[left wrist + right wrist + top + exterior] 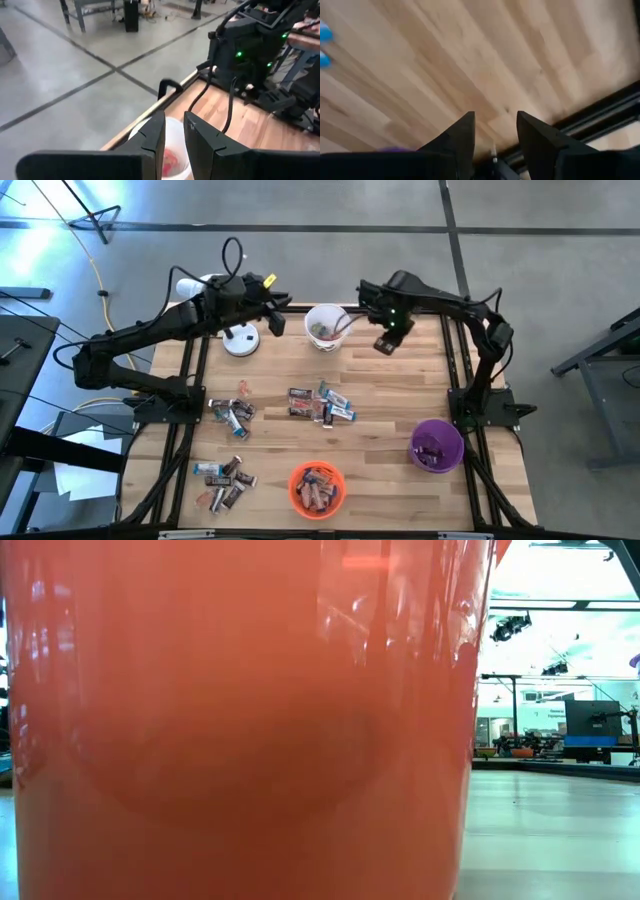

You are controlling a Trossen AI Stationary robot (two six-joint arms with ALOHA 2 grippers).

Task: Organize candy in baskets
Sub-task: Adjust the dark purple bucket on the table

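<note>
The white basket [325, 328] stands at the table's far middle with a pink candy [170, 159] inside. The orange basket [317, 488] sits at the near edge and fills the low view [240, 720]. The purple basket [436, 445] is at the right. Loose wrapped candy lies in piles at the middle [320, 405], left [232, 412] and near left [225, 475]. My left gripper [277, 320] [174, 132] hovers just left of the white basket, fingers slightly apart with nothing between them. My right gripper [385, 343] [495, 130] points down over bare wood right of that basket, open and holding nothing.
A white desk lamp [240, 340] stands at the far left beside my left arm. The black table frame [600, 117] runs close to my right gripper. Bare wood lies between the middle candy pile and the purple basket.
</note>
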